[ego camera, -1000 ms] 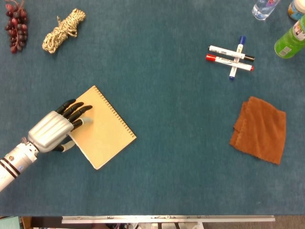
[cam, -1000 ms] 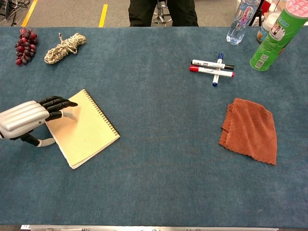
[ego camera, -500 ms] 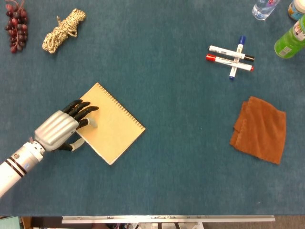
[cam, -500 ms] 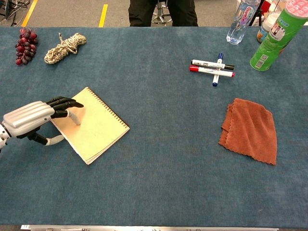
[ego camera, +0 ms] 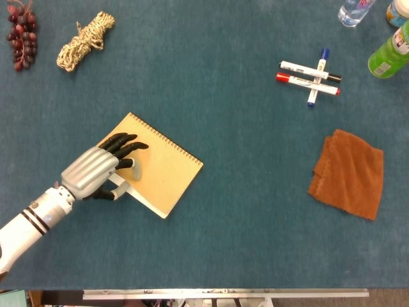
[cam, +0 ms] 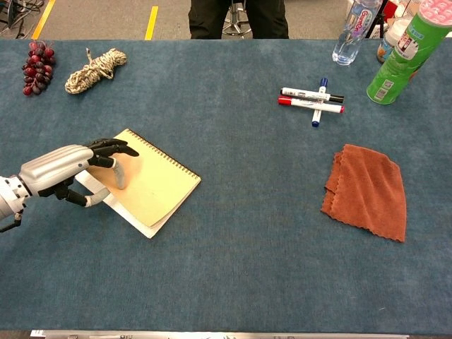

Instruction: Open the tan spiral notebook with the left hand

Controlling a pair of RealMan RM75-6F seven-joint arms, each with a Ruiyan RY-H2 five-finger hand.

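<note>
The tan spiral notebook (ego camera: 167, 173) (cam: 161, 185) lies at an angle on the blue table, left of centre, its spiral along the upper right edge. My left hand (ego camera: 99, 171) (cam: 67, 171) is at its left edge. The dark fingers rest on top of the cover and the thumb sits at the cover's edge, pinching it. That edge of the cover is raised a little, and white pages (ego camera: 146, 203) (cam: 145, 228) show beneath it. My right hand appears in neither view.
Three markers (ego camera: 310, 75) (cam: 311, 99) lie crossed at the back right, with a brown cloth (ego camera: 348, 174) (cam: 367, 191) nearer. A green can (cam: 399, 53) and a water bottle (cam: 352, 32) stand far right. A rope bundle (ego camera: 83, 41) and grapes (ego camera: 22, 35) lie far left.
The left hand has moved right, sliding and turning the notebook with it. The cover's left edge has lifted, and white pages now show underneath.
</note>
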